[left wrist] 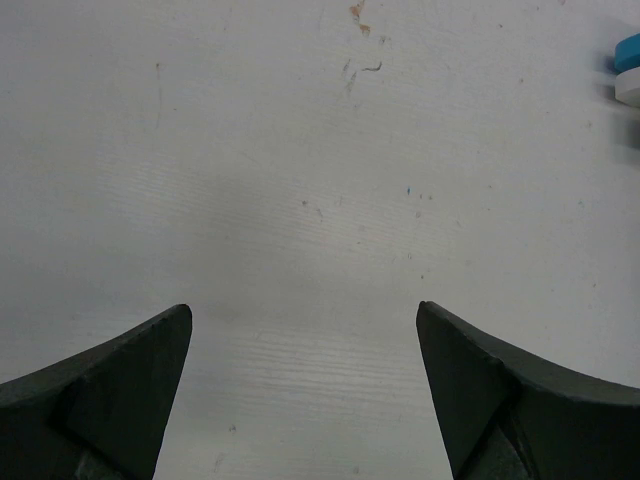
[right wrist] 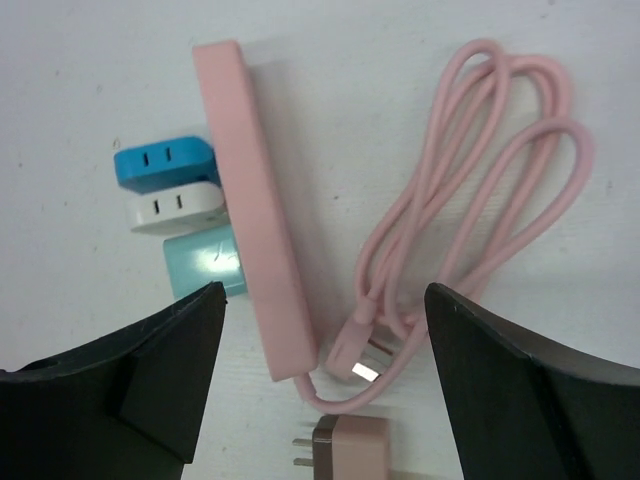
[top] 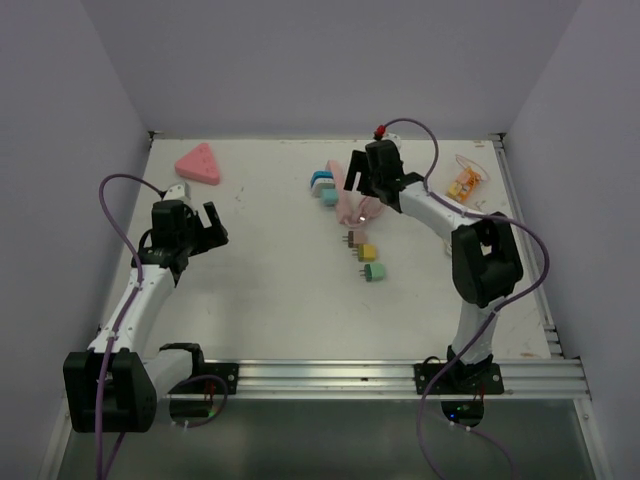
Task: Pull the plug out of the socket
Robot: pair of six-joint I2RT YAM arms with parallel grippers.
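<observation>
in centre of right wrist view, long pink plastic power strip [right wrist: 255,200] with blue plug [right wrist: 165,165], white plug [right wrist: 178,208], teal plug [right wrist: 205,262] seated on left side; right gripper [right wrist: 322,330] spread wide above, likely lining up on one; left gripper [left wrist: 305,330] spread too, idle over white table [left wrist: 300,150]

Lighting: bright, even, diffuse, from overhead. White desk [top: 270,300] looks greyish in wrist views. Shadows: soft, faint; a grey patch ahead of the left claw [left wrist: 304,318]. Glare: small highlight on the mint plug [right wrist: 205,262]. Focus: sharp on the desk, slightly soft at lower frame edges.
</observation>
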